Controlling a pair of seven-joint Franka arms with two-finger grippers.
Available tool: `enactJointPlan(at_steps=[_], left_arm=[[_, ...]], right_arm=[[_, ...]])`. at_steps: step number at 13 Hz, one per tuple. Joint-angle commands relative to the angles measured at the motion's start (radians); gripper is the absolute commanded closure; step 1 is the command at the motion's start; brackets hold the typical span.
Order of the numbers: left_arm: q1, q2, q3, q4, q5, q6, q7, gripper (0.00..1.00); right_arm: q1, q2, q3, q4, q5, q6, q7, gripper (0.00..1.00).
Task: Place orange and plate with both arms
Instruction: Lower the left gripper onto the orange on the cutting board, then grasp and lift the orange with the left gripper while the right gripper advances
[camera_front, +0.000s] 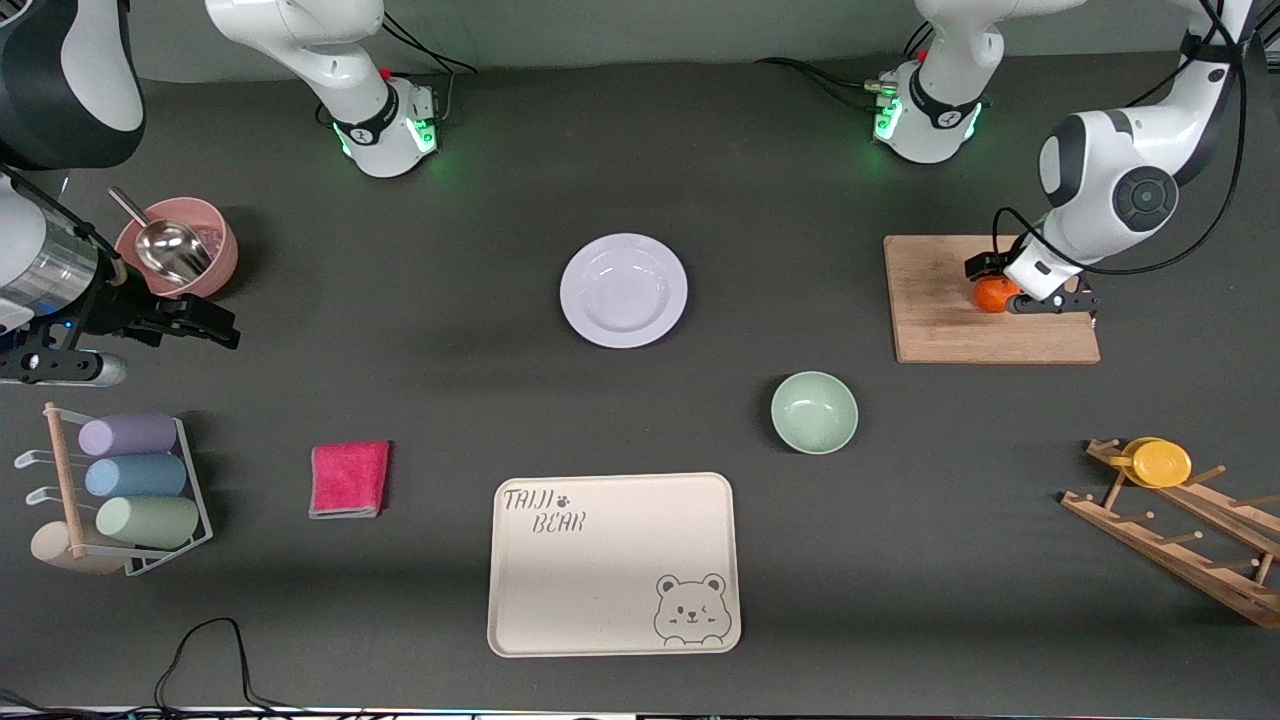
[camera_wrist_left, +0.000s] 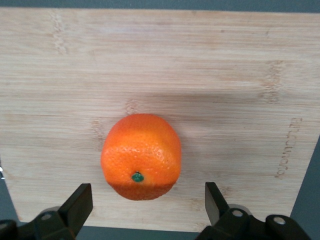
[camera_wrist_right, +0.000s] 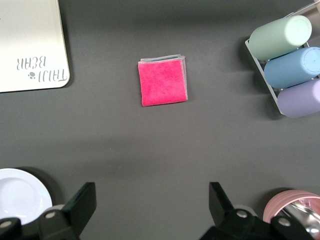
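Clearly the left gripper (camera_wrist_left: 145, 210), fingers spread over the orange (camera_wrist_left: 141, 156) on the cutting board (camera_front: 940, 310), could nudge it rolling, while the right gripper (camera_wrist_right: 152, 210), equally spread, waits high above bare table near the pink bowl.

One small round bright-orange fruit (camera_front: 991, 295) sits on one rectangular wooden cutting board (camera_front: 950, 320). There is one round pale lavender-white plate (camera_front: 623, 290), one mint-green bowl (camera_front: 814, 412), one beige rectangular bear-printed tray (camera_front: 614, 565) and one folded pink cloth (camera_front: 349, 479). One pink bowl (camera_front: 215, 240) holds one metal scoop (camera_front: 165, 247). One wire rack (camera_front: 190, 500) carries four pastel cylinders: lavender (camera_front: 127, 434), blue (camera_front: 135, 476), green and beige (camera_front: 146, 520). One wooden peg rack (camera_front: 1190, 540) bears one yellow-orange mug (camera_front: 1160, 463).
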Motion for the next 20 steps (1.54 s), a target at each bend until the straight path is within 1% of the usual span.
enactJointPlan(at_steps=[1, 2, 6, 7, 8, 9, 10, 12, 15, 18, 19, 20], left_arm=[[0.008, -0.001, 0.003, -0.032, 0.014, 0.055, 0.003, 0.0], [0.008, -0.001, 0.003, -0.049, 0.014, 0.083, 0.0, 0.0], [0.008, 0.007, 0.005, -0.052, 0.014, 0.095, -0.005, 0.02], [0.008, 0.007, 0.005, -0.056, 0.014, 0.1, -0.005, 0.07], [0.013, 0.007, 0.005, -0.061, 0.014, 0.111, -0.005, 0.22], [0.017, 0.005, 0.005, -0.072, 0.014, 0.131, -0.003, 0.8], [0.017, 0.005, 0.005, -0.081, 0.014, 0.144, -0.005, 1.0], [0.017, 0.004, 0.003, -0.081, 0.014, 0.145, -0.003, 1.0], [0.017, 0.004, 0.005, -0.081, 0.014, 0.138, -0.005, 1.0], [0.017, 0.002, 0.003, -0.076, 0.014, 0.128, -0.005, 1.0], [0.017, -0.005, 0.005, -0.073, 0.014, 0.123, -0.005, 1.0], [0.017, -0.022, 0.006, -0.055, 0.014, 0.088, -0.003, 1.0]], right_arm=[[-0.001, -0.002, 0.0, 0.001, 0.034, -0.006, -0.013, 0.0], [-0.001, 0.001, 0.0, 0.001, 0.043, -0.002, -0.013, 0.0], [-0.001, 0.002, 0.0, 0.0, 0.045, 0.002, -0.013, 0.0], [-0.001, 0.002, 0.0, 0.0, 0.045, 0.002, -0.011, 0.0], [-0.001, 0.002, 0.0, -0.006, 0.045, 0.002, -0.011, 0.0], [0.0, 0.001, 0.0, -0.015, 0.045, 0.006, -0.01, 0.0], [0.0, -0.001, 0.0, -0.031, 0.054, 0.011, -0.008, 0.0], [0.0, -0.011, -0.006, -0.071, 0.115, 0.012, -0.008, 0.0], [0.002, -0.021, -0.006, -0.101, 0.12, 0.012, -0.005, 0.0], [0.005, -0.031, -0.005, -0.15, 0.124, 0.04, 0.001, 0.0], [0.005, -0.031, -0.003, -0.163, 0.144, 0.041, 0.001, 0.0], [0.007, -0.034, -0.005, -0.176, 0.192, 0.04, 0.001, 0.0]])
